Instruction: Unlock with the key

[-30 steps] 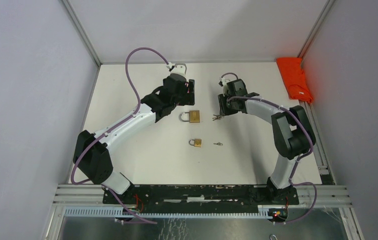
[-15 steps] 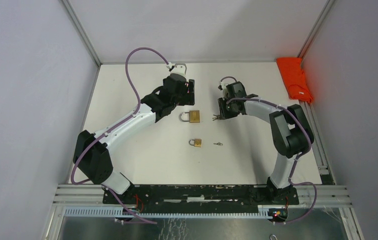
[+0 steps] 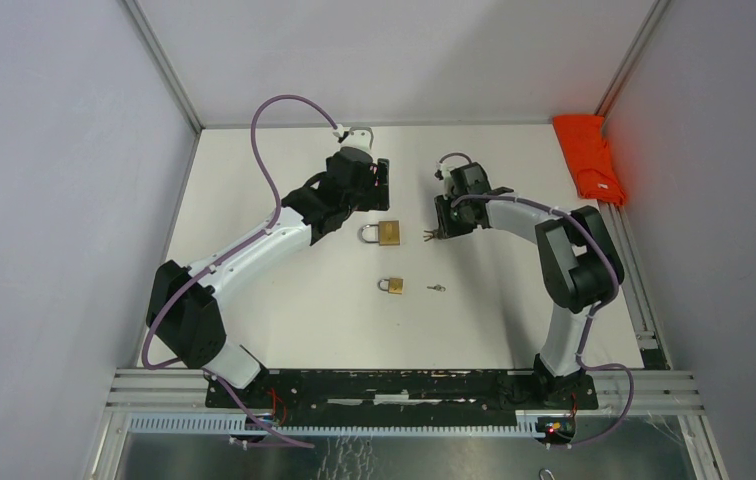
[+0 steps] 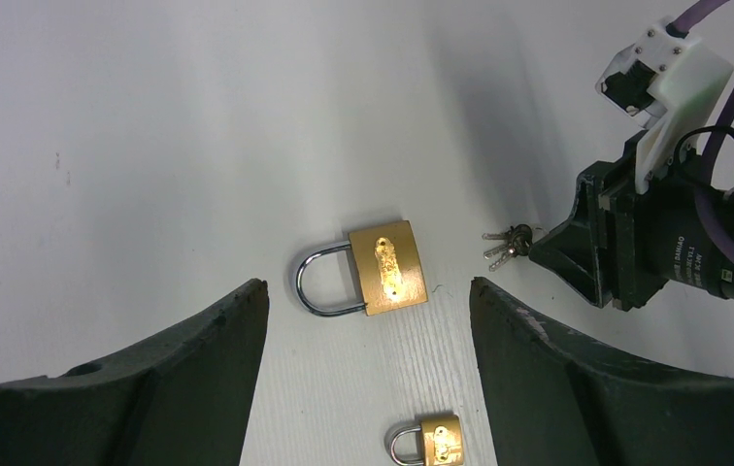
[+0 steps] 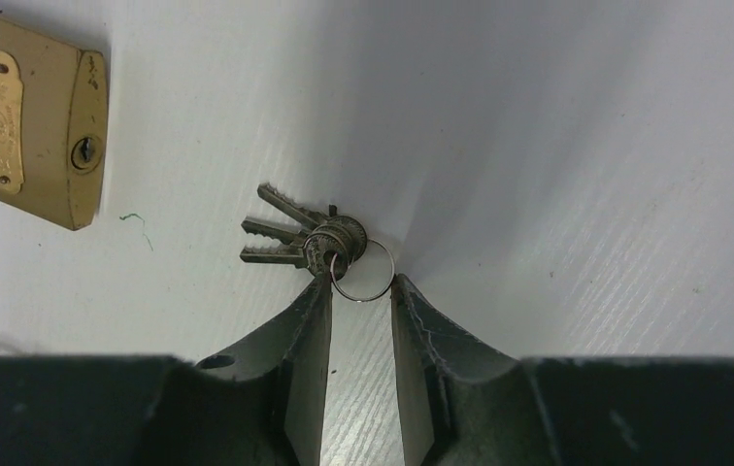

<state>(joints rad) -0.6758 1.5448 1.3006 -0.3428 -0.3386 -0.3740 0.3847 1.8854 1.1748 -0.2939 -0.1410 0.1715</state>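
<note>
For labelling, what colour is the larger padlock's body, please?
The larger padlock is brass-gold; left wrist view.

Lab test cell: grey panel walls [image 3: 44, 200], aluminium frame [image 3: 159, 60].

The whole thing sat in a little booth: a white tabletop [image 3: 254, 190] with a faint grain, boxed in by plain pale grey walls on the left [image 3: 54, 200], back [image 3: 394, 60] and right [image 3: 724, 200]. Aluminium posts [image 3: 161, 65] ran up the two far corners. An orange cloth [image 3: 590, 155] lay bunched in the far right corner. Silver extrusion rails [image 3: 154, 385] crossed the near edge. Lighting was soft and even, with only mild shadows.
</note>
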